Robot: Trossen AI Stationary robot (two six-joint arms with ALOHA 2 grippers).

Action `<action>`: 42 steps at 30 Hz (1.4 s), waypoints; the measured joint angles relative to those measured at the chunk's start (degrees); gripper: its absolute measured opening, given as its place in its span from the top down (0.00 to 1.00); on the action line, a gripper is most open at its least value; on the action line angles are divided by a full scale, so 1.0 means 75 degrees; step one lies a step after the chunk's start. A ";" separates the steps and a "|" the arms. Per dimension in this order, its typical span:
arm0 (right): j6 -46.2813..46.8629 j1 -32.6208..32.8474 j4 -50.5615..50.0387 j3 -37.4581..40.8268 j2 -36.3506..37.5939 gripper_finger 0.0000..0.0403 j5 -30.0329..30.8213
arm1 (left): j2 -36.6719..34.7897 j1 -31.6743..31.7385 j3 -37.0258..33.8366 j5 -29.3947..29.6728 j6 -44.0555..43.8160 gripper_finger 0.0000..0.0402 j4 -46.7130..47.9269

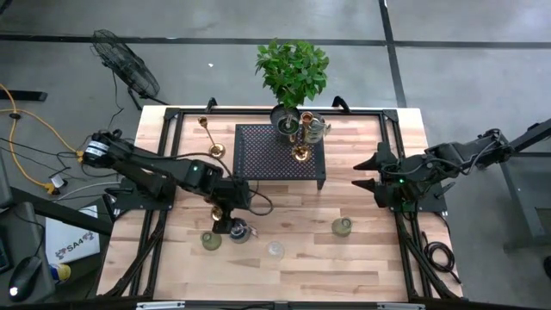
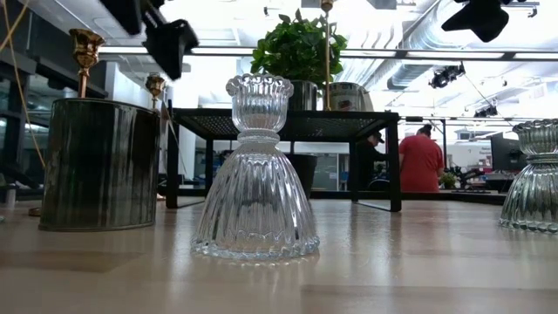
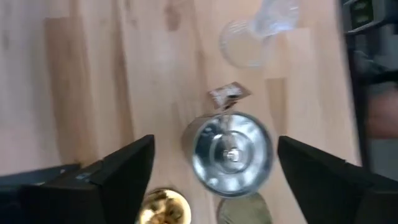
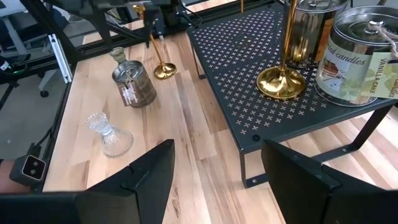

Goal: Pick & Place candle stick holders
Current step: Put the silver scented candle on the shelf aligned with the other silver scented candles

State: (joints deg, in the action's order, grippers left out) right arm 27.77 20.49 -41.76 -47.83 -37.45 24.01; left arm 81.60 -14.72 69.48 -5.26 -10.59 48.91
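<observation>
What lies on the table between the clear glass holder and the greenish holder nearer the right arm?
Nothing. In the high view, the stretch of wooden table between the clear glass holder and the greenish holder is bare.

Three brass sticks (image 1: 210, 138), two greenish holders (image 1: 342, 226) (dull), one clear glass holder (image 1: 275, 250).

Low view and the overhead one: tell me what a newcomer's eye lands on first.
The ribbed clear glass candle holder fills the middle of the low view, standing upright on the wooden table. From above, the black perforated stand sits at the table's back centre, with a leafy potted plant at its far edge. The left gripper hangs open over a shiny silver tin near the front.
</observation>
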 joint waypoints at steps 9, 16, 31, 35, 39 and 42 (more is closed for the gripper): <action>0.0000 0.0000 0.0000 -0.0003 0.0000 0.42 -0.0003 | 0.0006 -0.0893 -0.0653 0.1202 -0.1032 0.02 -0.0373; 0.0000 0.0000 0.0000 -0.0008 0.0000 0.42 -0.0003 | 0.0193 -0.1360 -0.0672 0.1580 -0.1243 0.01 -0.0346; 0.0000 -0.0003 0.0016 -0.0012 -0.0003 0.42 -0.0003 | 0.0762 -0.1495 -0.0677 0.1687 -0.1168 0.00 -0.0516; -0.0003 -0.0003 0.0015 -0.0012 -0.0003 0.42 -0.0003 | 0.0764 -0.1495 -0.0677 0.1630 -0.1029 0.00 -0.0519; 0.0000 -0.0003 0.0017 -0.0012 -0.0003 0.42 -0.0003 | 0.0764 -0.1495 -0.0677 0.1550 -0.1027 0.00 -0.0501; -0.0003 -0.0001 0.0017 -0.0012 -0.0003 0.42 -0.0003 | 0.0874 -0.1495 -0.0669 0.1399 -0.1026 0.00 -0.0512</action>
State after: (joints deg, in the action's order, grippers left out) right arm 27.75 20.48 -41.63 -47.92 -37.47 23.99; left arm 88.16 -25.93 64.47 5.23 -18.28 45.07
